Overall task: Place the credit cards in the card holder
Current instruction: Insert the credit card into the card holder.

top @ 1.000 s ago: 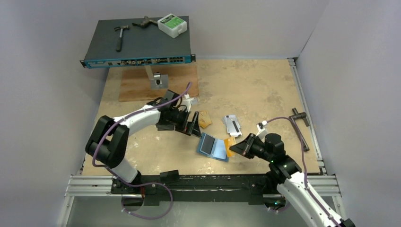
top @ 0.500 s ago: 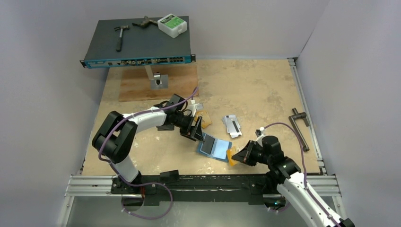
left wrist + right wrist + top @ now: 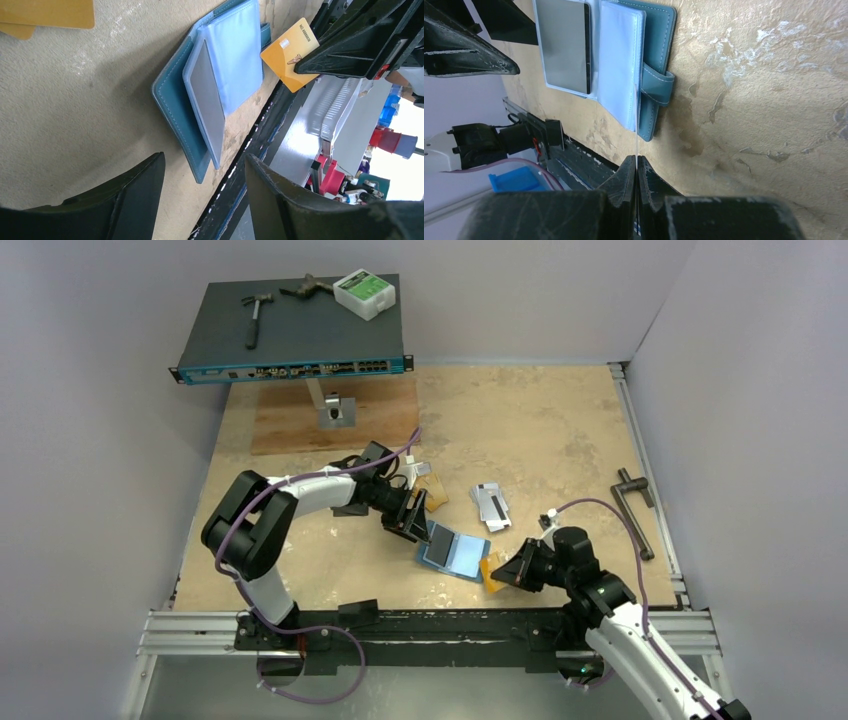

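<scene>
The teal card holder (image 3: pixel 455 551) lies open on the table, with a silver-grey card (image 3: pixel 205 97) in its left clear pocket. It also shows in the left wrist view (image 3: pixel 175 105) and the right wrist view (image 3: pixel 659 45). My left gripper (image 3: pixel 412 519) is open and empty at the holder's upper left edge; in its own view the gripper (image 3: pixel 205 167) has the holder's corner just beyond its jaws. My right gripper (image 3: pixel 512 571) is shut on an orange credit card (image 3: pixel 490 570) beside the holder's right edge, seen edge-on in the right wrist view (image 3: pixel 636 142). More orange cards (image 3: pixel 433 491) and silver cards (image 3: pixel 492 503) lie behind the holder.
A network switch (image 3: pixel 295 335) carrying a hammer (image 3: pixel 256 315) and a white box (image 3: pixel 362 292) sits on a wooden board (image 3: pixel 300 425) at the back left. A black handle tool (image 3: pixel 634 498) lies at the right. A metal rail (image 3: pixel 450 632) runs along the near edge.
My left gripper has moved right and down to the holder's upper left edge. My right gripper has carried the orange card down beside the holder's right edge.
</scene>
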Robot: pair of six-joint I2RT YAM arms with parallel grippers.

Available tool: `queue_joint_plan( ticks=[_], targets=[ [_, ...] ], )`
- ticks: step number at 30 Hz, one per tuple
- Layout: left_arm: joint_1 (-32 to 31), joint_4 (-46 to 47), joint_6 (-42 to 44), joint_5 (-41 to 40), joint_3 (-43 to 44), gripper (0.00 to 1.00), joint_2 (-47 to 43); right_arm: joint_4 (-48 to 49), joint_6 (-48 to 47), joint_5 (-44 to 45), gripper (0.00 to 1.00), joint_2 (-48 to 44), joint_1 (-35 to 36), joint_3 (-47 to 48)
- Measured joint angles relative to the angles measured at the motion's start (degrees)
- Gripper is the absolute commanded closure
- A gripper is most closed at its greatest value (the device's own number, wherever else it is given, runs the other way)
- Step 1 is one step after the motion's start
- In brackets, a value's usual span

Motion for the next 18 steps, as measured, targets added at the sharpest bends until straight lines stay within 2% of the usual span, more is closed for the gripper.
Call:
queue_joint_plan(
  ticks=[6, 18],
  targets=[
    [0.0, -0.09, 0.0, -0.07, 0.0, 0.47, 0.0, -1.9, -0.57, 0.0, 1.0, -0.02, 0.0, 0.5],
    [0.0, -1.07, 0.02, -0.46, 0.0, 0.48, 0.15, -4.28, -1.42, -0.04, 1.0, -0.42, 0.0, 1.42]
  ],
)
